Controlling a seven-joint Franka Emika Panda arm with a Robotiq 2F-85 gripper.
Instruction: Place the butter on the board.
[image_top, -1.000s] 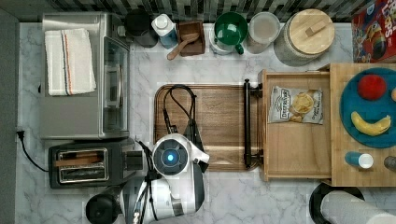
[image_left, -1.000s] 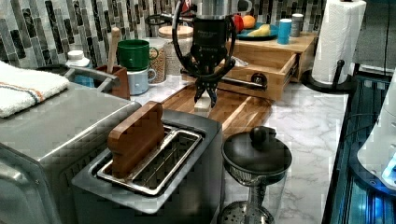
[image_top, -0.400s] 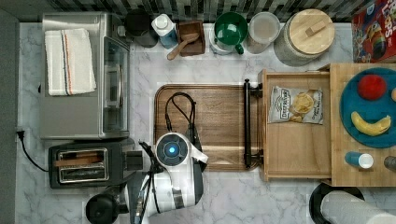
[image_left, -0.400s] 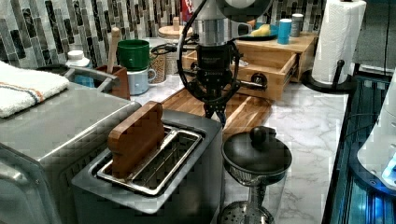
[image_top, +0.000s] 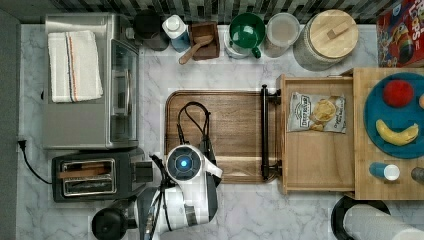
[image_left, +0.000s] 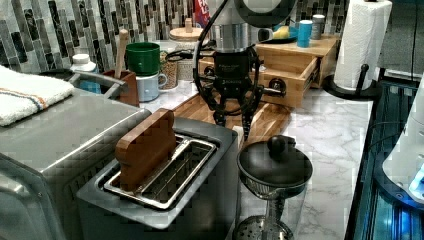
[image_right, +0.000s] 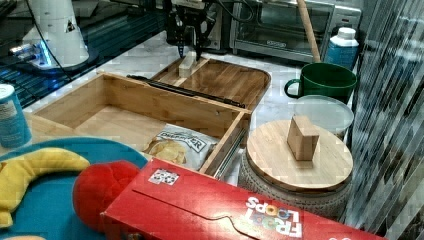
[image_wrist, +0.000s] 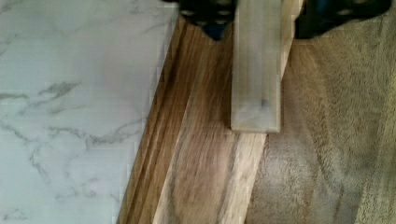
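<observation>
Butter (image_wrist: 256, 70): pale rectangular block lying on the board (image_top: 235, 130), near the board's edge by the toaster (image_top: 90, 175); in the right view it rests on the corner nearest the arm.
Pincer (image_right: 187, 47): directly over the block, fingers (image_left: 247, 117) spread apart and pointing down; released, gripping nothing.
Key relation: the block lies straight below the pincer, between the two fingertips in the wrist view; its long axis runs along the board's grain and across the line joining the fingers, so they flank its long sides.
Contact: right view shows the tips just above the block's top; whether they touch it I cannot tell.
Bench (image_top: 240, 215): white marble, beginning just beyond the board's grooved rim.
Task stage: judged close to done, since the block sits on wood; a straight lift away seems all that remains.
</observation>
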